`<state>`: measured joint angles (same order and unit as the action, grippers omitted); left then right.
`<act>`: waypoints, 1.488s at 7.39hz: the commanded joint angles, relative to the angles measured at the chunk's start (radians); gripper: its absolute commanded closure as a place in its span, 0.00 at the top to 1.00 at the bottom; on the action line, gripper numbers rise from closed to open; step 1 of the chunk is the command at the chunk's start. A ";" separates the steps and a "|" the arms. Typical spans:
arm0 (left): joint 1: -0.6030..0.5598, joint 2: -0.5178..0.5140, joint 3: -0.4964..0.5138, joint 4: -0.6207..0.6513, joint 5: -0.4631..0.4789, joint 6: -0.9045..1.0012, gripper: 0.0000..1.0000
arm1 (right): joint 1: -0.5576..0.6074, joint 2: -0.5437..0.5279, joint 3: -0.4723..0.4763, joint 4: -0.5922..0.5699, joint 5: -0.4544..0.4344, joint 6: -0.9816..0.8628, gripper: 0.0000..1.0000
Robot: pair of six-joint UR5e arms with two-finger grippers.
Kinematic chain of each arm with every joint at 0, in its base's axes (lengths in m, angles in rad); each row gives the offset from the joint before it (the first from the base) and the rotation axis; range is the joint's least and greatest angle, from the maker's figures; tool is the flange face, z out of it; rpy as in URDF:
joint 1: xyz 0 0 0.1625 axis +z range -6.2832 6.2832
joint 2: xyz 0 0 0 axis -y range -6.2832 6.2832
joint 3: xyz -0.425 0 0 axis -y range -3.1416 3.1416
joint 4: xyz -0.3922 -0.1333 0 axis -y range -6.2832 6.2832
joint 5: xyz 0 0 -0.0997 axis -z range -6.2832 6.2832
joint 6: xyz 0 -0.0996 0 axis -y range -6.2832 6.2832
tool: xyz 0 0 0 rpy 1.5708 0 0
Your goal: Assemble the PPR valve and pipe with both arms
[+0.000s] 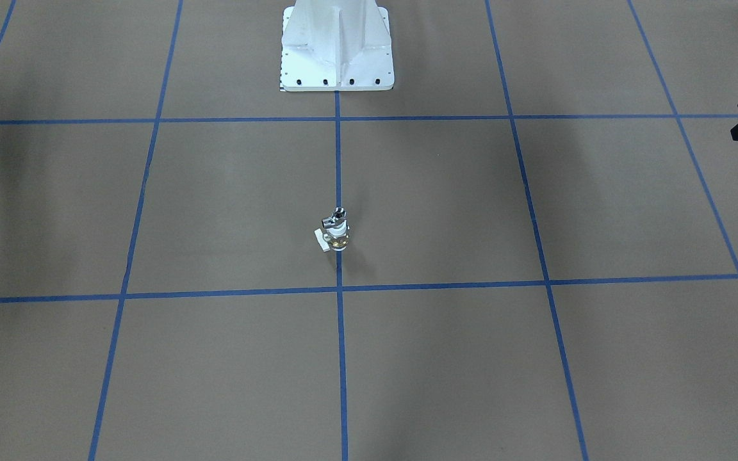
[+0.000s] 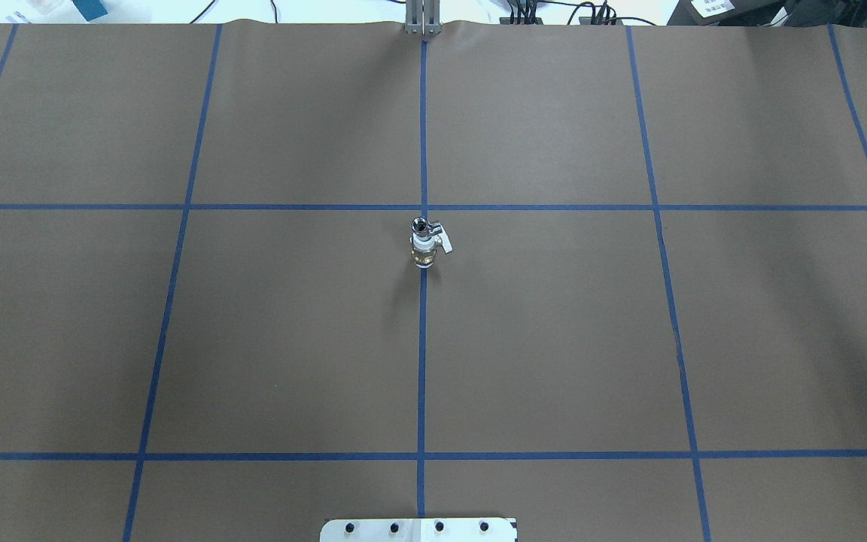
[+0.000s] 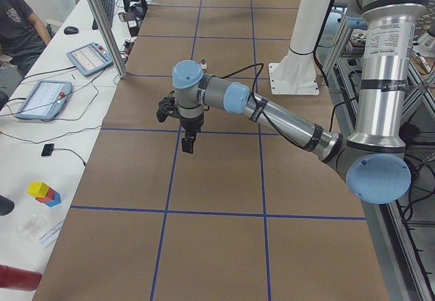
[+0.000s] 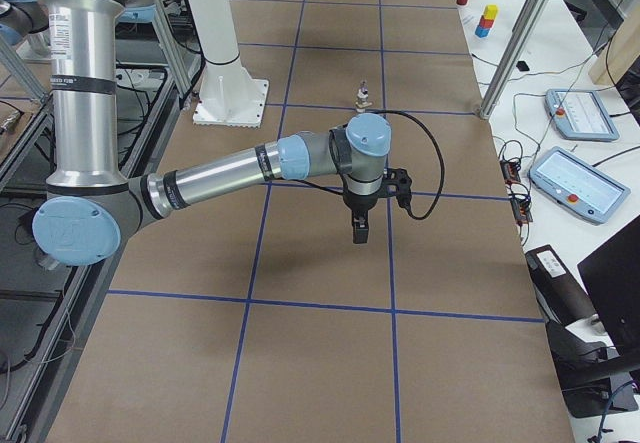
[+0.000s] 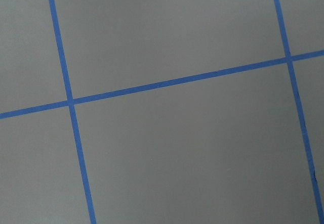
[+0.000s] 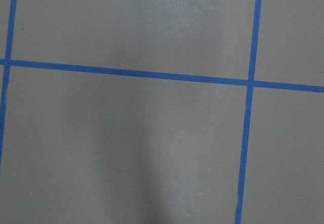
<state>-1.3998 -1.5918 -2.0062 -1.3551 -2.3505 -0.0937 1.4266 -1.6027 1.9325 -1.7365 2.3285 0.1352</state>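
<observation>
While PPR valve [image 1: 338, 238] stands, pipe [image 1: 336, 217] atop, both jaws hang well away; spread cannot tell.

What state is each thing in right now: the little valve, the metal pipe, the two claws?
PPR valve: stands upright on the centre blue line, untouched.
pipe: sits on the valve's top, apparently joined to it.
left gripper: hangs above the table, away from the parts; open or shut, cannot tell.
right gripper: hangs above the table, away from the parts; open or shut, cannot tell.
</observation>
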 commanded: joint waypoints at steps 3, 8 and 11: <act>0.001 0.003 0.010 0.001 -0.003 -0.001 1.00 | 0.000 -0.002 -0.001 0.000 -0.004 0.000 0.99; -0.002 0.053 0.024 -0.004 -0.004 -0.003 1.00 | 0.000 -0.002 -0.004 0.000 -0.008 0.009 0.99; -0.002 0.053 0.023 -0.004 -0.004 -0.011 1.00 | 0.000 -0.002 -0.004 0.000 -0.009 0.007 0.99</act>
<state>-1.4015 -1.5388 -1.9834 -1.3592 -2.3547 -0.1009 1.4266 -1.6046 1.9300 -1.7364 2.3221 0.1439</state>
